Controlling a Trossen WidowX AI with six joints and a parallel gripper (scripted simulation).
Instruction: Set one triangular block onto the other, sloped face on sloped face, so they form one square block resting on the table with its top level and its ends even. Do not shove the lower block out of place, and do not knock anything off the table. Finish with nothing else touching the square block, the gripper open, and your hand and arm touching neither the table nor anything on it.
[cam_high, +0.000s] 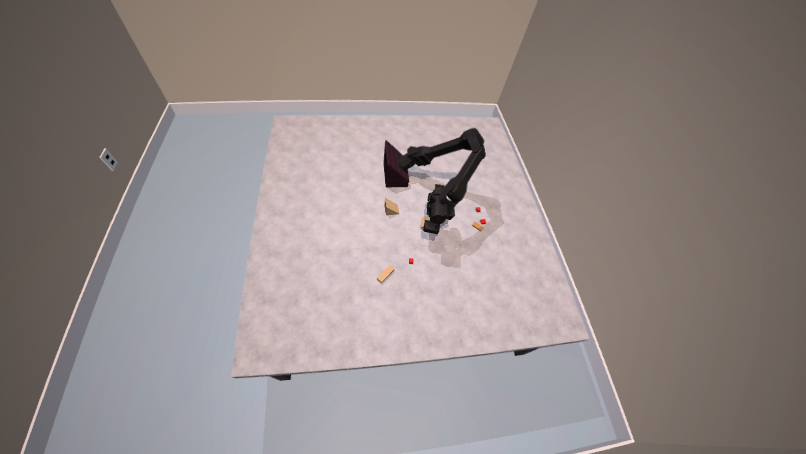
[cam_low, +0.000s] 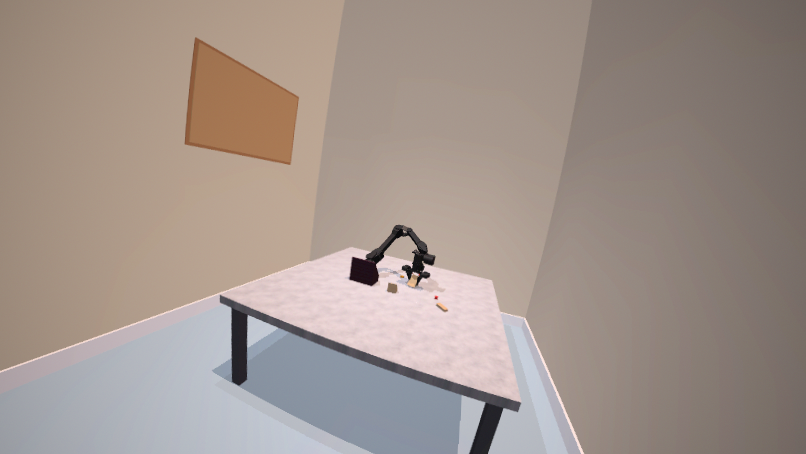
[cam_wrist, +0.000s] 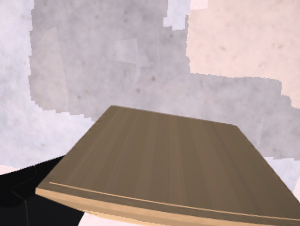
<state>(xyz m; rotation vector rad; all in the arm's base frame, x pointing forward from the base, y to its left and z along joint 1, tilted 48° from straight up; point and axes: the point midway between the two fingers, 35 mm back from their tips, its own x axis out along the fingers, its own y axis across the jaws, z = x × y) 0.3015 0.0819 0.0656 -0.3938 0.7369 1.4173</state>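
One triangular block (cam_high: 423, 222) (cam_low: 412, 281) (cam_wrist: 165, 160) is between the fingers of my gripper (cam_low: 414, 279), which is shut on it. The block is low, at or just above the table (cam_high: 315, 293) (cam_low: 338, 315); a gap under it cannot be made out. In the wrist view it fills the lower middle, with one dark finger at lower left; the other finger is not visible there. The other triangular block (cam_high: 391, 207) (cam_low: 392, 288) rests on the table, apart from the gripper, between the held block and the arm's base side.
A light wooden bar (cam_high: 385, 274) (cam_low: 442, 307) and a red cube (cam_high: 411, 261) (cam_low: 435, 297) lie toward the front. Two more red cubes (cam_high: 478, 209) (cam_high: 483, 221) and a small orange block (cam_high: 477, 226) lie beyond the gripper. The dark wedge-shaped base (cam_high: 396, 172) (cam_low: 363, 271) stands behind.
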